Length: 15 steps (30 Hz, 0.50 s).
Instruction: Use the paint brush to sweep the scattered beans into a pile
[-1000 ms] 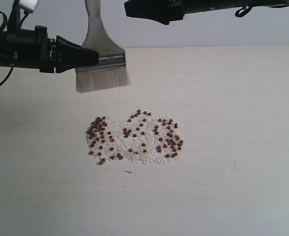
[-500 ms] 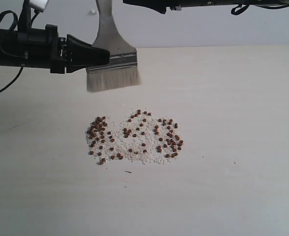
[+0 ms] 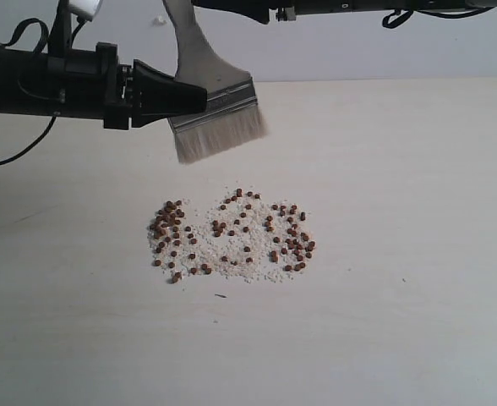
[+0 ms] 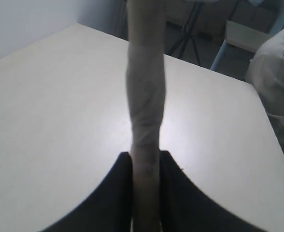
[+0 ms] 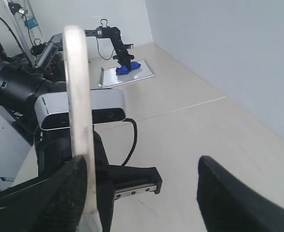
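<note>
**Brush held above the beans**

The left arm reaches in level from 9 o'clock. The left gripper (image 3: 193,93) is clenched on the paint brush (image 3: 223,118) near its ferrule, with the bristles tilted toward 5 o'clock and clear of the pale table (image 3: 417,186). The beans (image 3: 232,241) lie scattered at 6 o'clock from the bristles. The right gripper (image 5: 142,164) is released, jaws wide, at 12 o'clock. A grey wall (image 3: 384,51) stands behind.

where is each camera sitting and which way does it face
Exterior: off the arms, looking down across the table at the beans; shows the left gripper holding the paint brush and the right arm up top.
Left wrist: on the left arm, looking along its gripper at the brush edge-on, table beyond.
Right wrist: on the right arm, looking past the open right gripper at the left arm.
Shared: all three show the brush.
</note>
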### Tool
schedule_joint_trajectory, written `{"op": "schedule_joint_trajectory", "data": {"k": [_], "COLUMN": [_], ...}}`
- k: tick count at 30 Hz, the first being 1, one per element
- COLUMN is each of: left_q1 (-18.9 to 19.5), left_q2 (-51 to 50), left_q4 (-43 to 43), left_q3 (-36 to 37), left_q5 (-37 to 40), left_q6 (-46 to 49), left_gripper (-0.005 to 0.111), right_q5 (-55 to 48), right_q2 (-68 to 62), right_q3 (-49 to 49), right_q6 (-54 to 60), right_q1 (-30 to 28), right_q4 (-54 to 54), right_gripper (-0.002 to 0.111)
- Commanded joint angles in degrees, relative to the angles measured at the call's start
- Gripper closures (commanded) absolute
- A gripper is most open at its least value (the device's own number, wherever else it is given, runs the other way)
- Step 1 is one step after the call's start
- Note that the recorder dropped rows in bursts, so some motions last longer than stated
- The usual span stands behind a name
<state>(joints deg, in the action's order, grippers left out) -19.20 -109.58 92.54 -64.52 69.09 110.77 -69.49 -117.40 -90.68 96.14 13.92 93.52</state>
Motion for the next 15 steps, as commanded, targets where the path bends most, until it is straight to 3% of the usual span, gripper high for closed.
{"op": "schedule_joint_trajectory", "data": {"k": [1,15], "left_q1": [-0.12,0.47], "left_q2": [0.07,0.07], "left_q4": [1.42,-1.51], "left_q3": [-0.09,-0.09], "left_q5": [0.87,0.87], "left_q6": [0.39,-0.29], "left_gripper": [0.107,0.107], "right_q5": [-0.47,-0.47], "right_q2": [0.88,3.96], "right_q3": [-0.41,-0.41], "right_q6": [-0.78,-7.41], "right_q1": [-0.38,-0.33], "right_q4": [-2.28,-6.83], "right_gripper": [0.047,0.047]}}
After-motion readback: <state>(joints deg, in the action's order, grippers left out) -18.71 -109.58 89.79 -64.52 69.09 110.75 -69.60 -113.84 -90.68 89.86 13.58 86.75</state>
